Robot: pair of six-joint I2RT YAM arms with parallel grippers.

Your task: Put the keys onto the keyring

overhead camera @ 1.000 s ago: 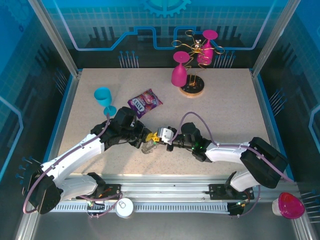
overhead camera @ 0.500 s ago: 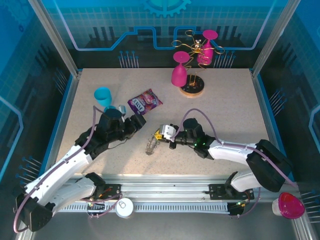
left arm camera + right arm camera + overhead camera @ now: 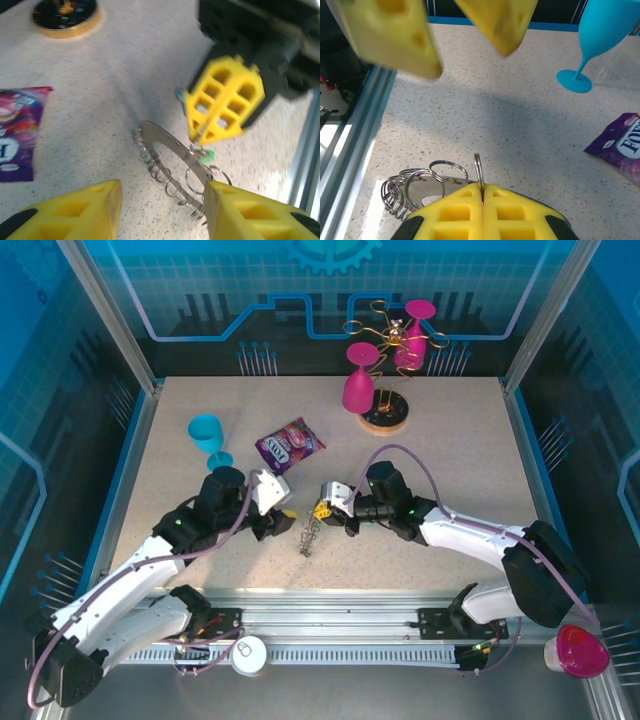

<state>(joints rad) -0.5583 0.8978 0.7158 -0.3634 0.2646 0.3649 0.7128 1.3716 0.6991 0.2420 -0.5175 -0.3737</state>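
Keyring point(image 3: 310, 533): centre of the top view, held up above the worktop point(image 3: 450, 440) by the right gripper, between the two arms.
Right fingers point(image 3: 455, 212): clenched on one wire loop at the keyring's rim.
Left fingers point(image 3: 75, 210): released and spread wide, just left of the keyring in the top view.
Green key point(image 3: 204, 156): head just below the right fingers, against the rim.
Packet point(image 3: 289, 446): up and left of the keyring, apart.

Bright even light, soft shadows, left pincer point(image 3: 163, 201) seemingly defocused.
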